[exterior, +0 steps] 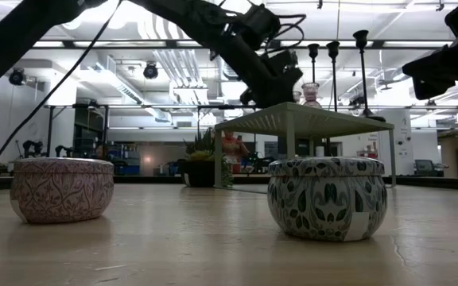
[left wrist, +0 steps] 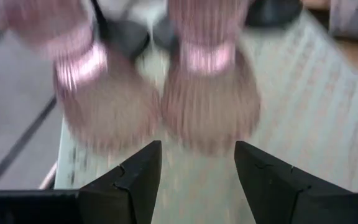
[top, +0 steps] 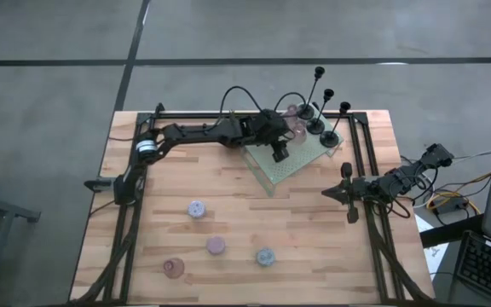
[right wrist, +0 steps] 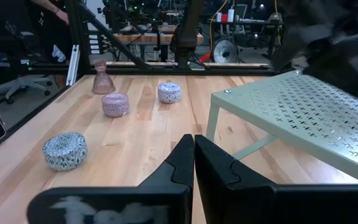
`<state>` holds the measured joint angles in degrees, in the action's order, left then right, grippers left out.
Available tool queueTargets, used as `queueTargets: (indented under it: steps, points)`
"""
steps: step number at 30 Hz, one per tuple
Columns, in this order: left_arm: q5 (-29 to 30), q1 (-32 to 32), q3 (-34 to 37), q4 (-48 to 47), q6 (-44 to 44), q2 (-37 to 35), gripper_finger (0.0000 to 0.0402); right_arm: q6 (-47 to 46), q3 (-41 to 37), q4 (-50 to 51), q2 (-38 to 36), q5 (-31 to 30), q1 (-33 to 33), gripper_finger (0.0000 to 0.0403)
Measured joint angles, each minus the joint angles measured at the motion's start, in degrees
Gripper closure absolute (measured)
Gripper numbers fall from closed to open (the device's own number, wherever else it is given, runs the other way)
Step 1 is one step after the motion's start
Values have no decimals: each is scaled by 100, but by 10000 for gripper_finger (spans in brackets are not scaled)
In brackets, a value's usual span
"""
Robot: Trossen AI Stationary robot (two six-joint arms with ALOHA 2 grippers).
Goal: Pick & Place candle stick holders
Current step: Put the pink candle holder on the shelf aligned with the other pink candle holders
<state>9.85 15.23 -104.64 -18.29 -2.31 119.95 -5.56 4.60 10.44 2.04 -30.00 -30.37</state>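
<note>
— Where do we have the left gripper (left wrist: 196, 180)?

— Over the pale green perforated platform (top: 301, 162), fingers (left wrist: 129, 183) parted and holding nothing. Two pinkish glass cups (left wrist: 209, 93) stand just ahead of them, the three black holders (top: 326, 115) beyond.

— And our right gripper (right wrist: 193, 163)?

— Closed on nothing, waiting at the table's (top: 228, 213) right edge. Off to its side we see the blue tin (right wrist: 64, 150), pink tin (right wrist: 115, 104), lilac tin (right wrist: 169, 92) and a third glass cup (right wrist: 102, 78).

The wooden table (top: 314, 230) carries the pale green perforated platform (top: 301, 160), three round pastel tins (top: 216, 246) and one pinkish glass cup (top: 173, 269).
</note>
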Motion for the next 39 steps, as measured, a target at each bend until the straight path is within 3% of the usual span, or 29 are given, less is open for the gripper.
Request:
queueTargets:
  steps: [4, 9, 18, 24, 32, 39]
  points:
    - [-98, -55, -15, -1018, 192, -370, 195, -23, 0, 3, 0, 1, 0, 394]
    - [-758, -251, -10, -2343, 280, -1071, 195, -15, 0, 4, 0, 0, 0, 394]
    - [-684, -1265, 187, -4411, 477, -2234, 195, -2, 0, -5, -2, 1, 1, 394]
    - [-352, -2189, 1058, -4532, 1339, -3184, 195, -7, 0, -4, 0, 0, 2, 394]
    - [246, -3667, 2549, -4578, 3324, -4351, 195, 0, 0, 0, 0, 0, 2, 394]
    - [278, -4817, 3468, -4574, 5046, -4890, 195, -1, 0, 0, -2, 0, 0, 394]
